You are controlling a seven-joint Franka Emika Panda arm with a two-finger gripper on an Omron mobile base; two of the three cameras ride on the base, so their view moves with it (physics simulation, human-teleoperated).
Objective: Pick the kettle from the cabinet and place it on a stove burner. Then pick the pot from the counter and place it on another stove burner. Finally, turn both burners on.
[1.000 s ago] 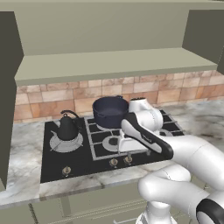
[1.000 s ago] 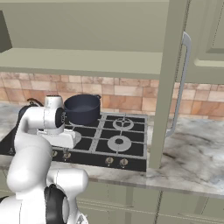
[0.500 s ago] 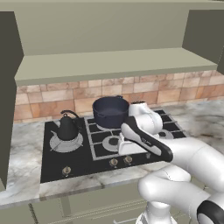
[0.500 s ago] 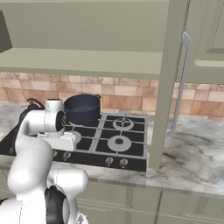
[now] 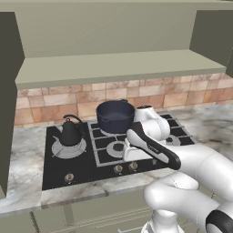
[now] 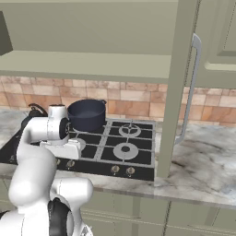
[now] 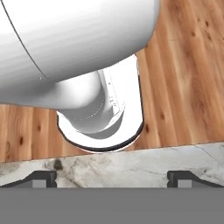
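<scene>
**Kettle and pot both on hob; knob step in hand**

Kettle [image 5: 70,133] sits on the large silvery stove burner [image 5: 68,149] at the hob's 9 o'clock side. Pot [image 5: 115,116] sits on a rear burner toward 12 o'clock, just behind the centre grates. Both placements judged complete, so the remaining step is turning the two burners on.

The arm's hand is bent low over the front edge of the hob, above the row of knobs [image 5: 118,169]. Tool [image 7: 112,177]: the two dark tips stand far apart at the bottom of the hand view, fully wide and holding nothing. The hand view looks down past the marbled surface [image 7: 131,164] edge to the wooden floor [image 7: 188,78], so the tool points down and toward the front, not yet at a knob.

Cabinet [image 6: 184,87] door stands ajar at 3 o'clock in the right base view; kettle no longer inside.

Next move, by judgement: bring the tips around one knob matching an occupied burner, close and twist; which knob serves which burner cannot be told.
</scene>
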